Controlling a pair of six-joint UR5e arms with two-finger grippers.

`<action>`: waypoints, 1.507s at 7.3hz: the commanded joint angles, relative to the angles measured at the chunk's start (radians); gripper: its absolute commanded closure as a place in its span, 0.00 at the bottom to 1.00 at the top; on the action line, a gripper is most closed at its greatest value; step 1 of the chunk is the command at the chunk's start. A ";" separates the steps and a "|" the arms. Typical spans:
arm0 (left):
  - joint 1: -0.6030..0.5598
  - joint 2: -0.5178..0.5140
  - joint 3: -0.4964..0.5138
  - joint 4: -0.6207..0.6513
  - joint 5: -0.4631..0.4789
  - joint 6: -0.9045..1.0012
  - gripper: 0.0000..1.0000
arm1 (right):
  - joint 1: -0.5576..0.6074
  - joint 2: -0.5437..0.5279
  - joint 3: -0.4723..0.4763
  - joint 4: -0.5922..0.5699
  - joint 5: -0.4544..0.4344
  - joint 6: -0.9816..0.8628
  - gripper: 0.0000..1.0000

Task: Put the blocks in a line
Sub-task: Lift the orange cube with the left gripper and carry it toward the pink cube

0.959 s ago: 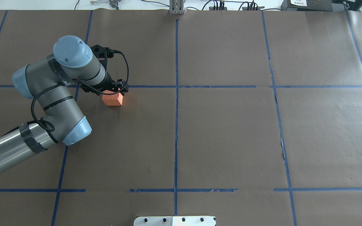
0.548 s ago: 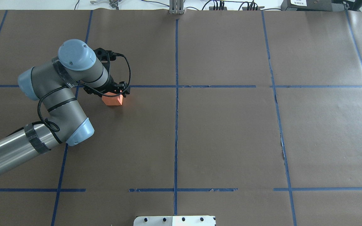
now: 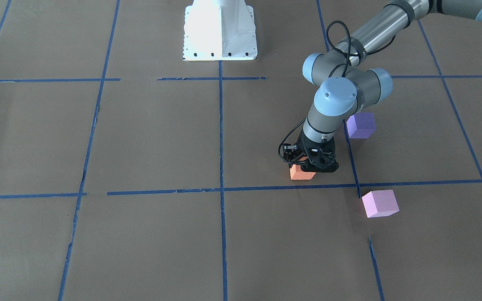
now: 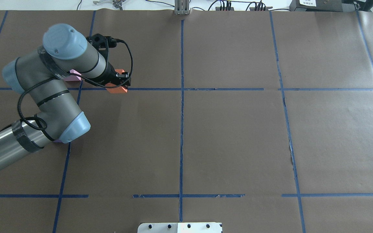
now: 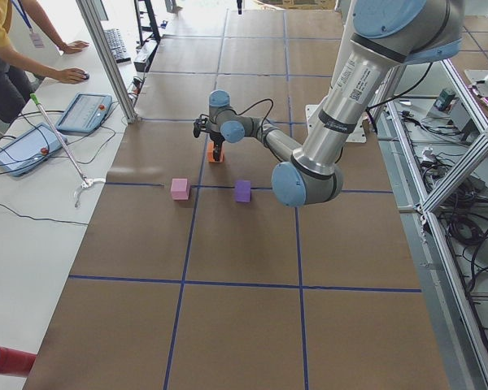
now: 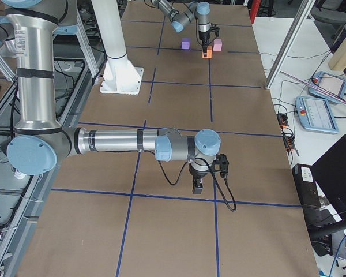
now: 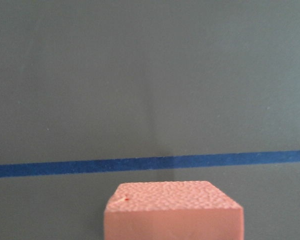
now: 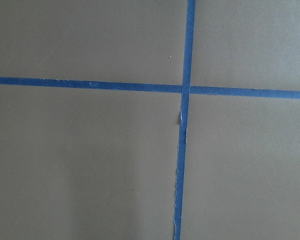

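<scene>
My left gripper (image 4: 120,83) is shut on the orange block (image 4: 118,88) and holds it over a blue tape line. In the front-facing view the gripper (image 3: 310,166) covers the top of the orange block (image 3: 300,173). The block fills the bottom of the left wrist view (image 7: 173,211). The light pink block (image 3: 380,203) lies past the tape line, partly hidden by the arm in the overhead view (image 4: 73,75). The dark purple block (image 3: 361,124) sits beside the left arm. My right gripper (image 6: 197,183) shows only in the right side view; I cannot tell its state.
The white robot base (image 3: 220,29) stands at the table's near-robot edge. Blue tape lines (image 4: 182,129) divide the brown paper into a grid. An operator (image 5: 8,57) and tablets sit at a side table past the far edge.
My left arm has moved away from the robot with the orange block, from just inside the tape line to over it. The pink block has come into view behind the wrist.
</scene>
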 commanded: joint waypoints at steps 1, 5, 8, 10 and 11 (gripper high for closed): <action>-0.075 0.084 -0.105 0.099 -0.024 0.085 1.00 | 0.000 0.000 0.000 -0.001 0.000 0.000 0.00; -0.116 0.327 -0.107 0.001 -0.098 0.216 1.00 | 0.000 0.000 0.000 0.001 0.000 0.000 0.00; -0.109 0.298 0.043 -0.174 -0.103 0.213 1.00 | 0.000 0.000 0.000 -0.001 0.000 0.000 0.00; -0.080 0.273 0.122 -0.254 -0.100 0.115 1.00 | 0.000 0.000 0.000 0.001 0.000 0.000 0.00; -0.061 0.273 0.125 -0.261 -0.097 0.108 1.00 | 0.000 0.000 0.000 0.001 0.000 0.000 0.00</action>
